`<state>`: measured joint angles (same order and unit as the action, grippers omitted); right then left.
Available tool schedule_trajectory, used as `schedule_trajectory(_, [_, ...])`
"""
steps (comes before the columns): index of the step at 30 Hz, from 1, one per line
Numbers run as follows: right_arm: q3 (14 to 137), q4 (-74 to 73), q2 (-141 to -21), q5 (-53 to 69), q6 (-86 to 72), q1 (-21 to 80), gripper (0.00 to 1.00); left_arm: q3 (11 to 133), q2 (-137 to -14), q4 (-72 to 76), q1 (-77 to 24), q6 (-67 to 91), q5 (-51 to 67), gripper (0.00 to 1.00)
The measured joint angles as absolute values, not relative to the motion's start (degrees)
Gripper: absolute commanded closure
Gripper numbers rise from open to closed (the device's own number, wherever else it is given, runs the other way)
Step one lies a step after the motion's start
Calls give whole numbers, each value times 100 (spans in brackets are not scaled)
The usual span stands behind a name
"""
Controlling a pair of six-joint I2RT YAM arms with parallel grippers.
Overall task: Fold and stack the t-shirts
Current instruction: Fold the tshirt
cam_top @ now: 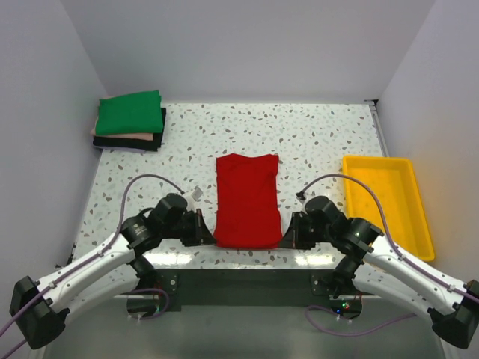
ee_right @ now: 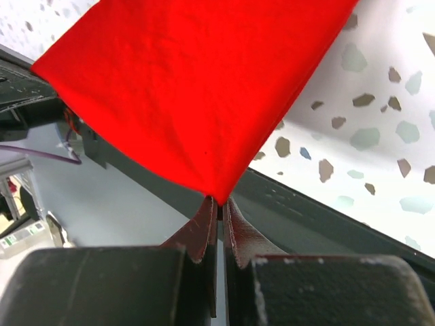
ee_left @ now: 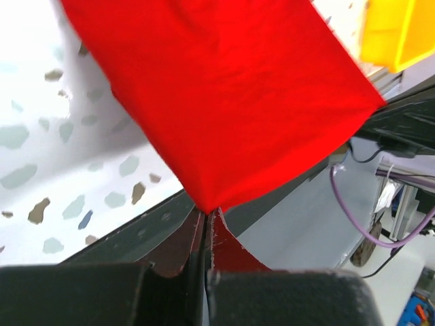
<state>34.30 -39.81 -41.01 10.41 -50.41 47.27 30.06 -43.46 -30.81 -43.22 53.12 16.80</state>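
A bright red t-shirt (cam_top: 248, 198) lies folded into a long strip in the middle of the speckled table, its near end at the table's front edge. My left gripper (cam_top: 210, 230) is shut on the shirt's near left corner (ee_left: 204, 204). My right gripper (cam_top: 287, 231) is shut on the near right corner (ee_right: 219, 195). A stack of folded shirts sits at the back left: green (cam_top: 129, 112) on top, pale pink (cam_top: 123, 139) under it, black (cam_top: 160, 131) below.
A yellow plastic tray (cam_top: 387, 203) stands at the right of the table and shows in the left wrist view (ee_left: 394, 30). The table's dark front edge (cam_top: 247, 258) runs right under both grippers. White walls close in the table at the back and sides.
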Motion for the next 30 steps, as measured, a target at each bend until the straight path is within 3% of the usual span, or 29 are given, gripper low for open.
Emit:
schedule_trajectory(6, [3514, -4110, -4324, 882, -4995, 4764, 100, 2886, -4646, -3011, -4327, 5363, 1758, 100])
schedule_trajectory(12, [4453, -4209, -5454, 285, -4770, 4670, 100, 3640, -5677, -2934, -4141, 5059, 1717, 100])
schedule_trajectory(30, [6423, -2825, -8698, 1063, -4045, 2757, 100, 5741, -8691, -2034, -2550, 4222, 2305, 100])
